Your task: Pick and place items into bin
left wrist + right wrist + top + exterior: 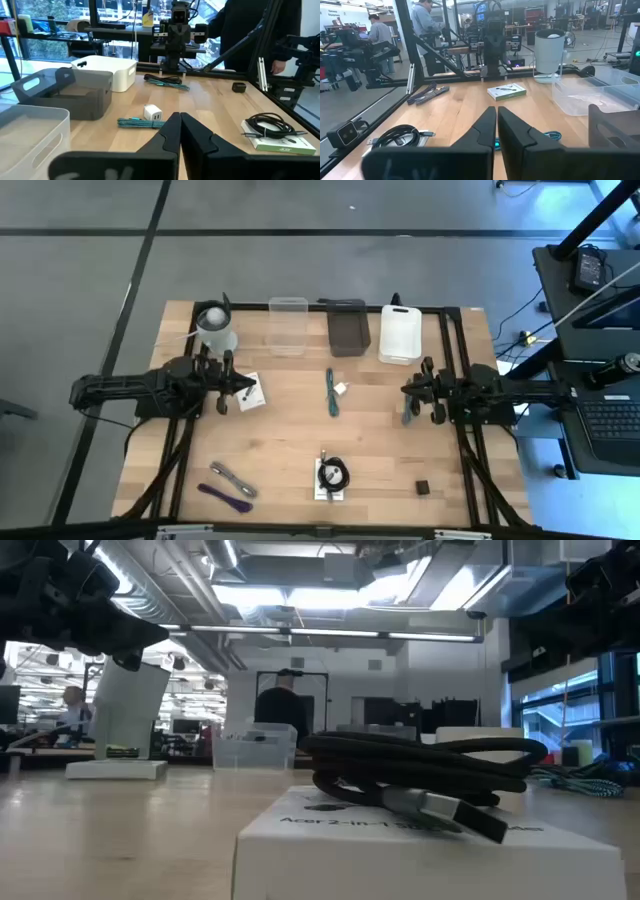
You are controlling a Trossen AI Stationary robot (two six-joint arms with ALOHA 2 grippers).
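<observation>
Nothing picked up yet. The left gripper (243, 388) and right gripper (408, 390) both hover at the sides of the bench (290, 470), fingers pressed together and empty. The teal cable (331, 392) lies mid-bench between them, long axis running front to back, crosswise to both arms' reach. I'd say the right arm is slightly nearer. The bins (346, 326) sit along the back edge, just beyond the cable.

Bright ceiling glare, blurred near foreground.
</observation>
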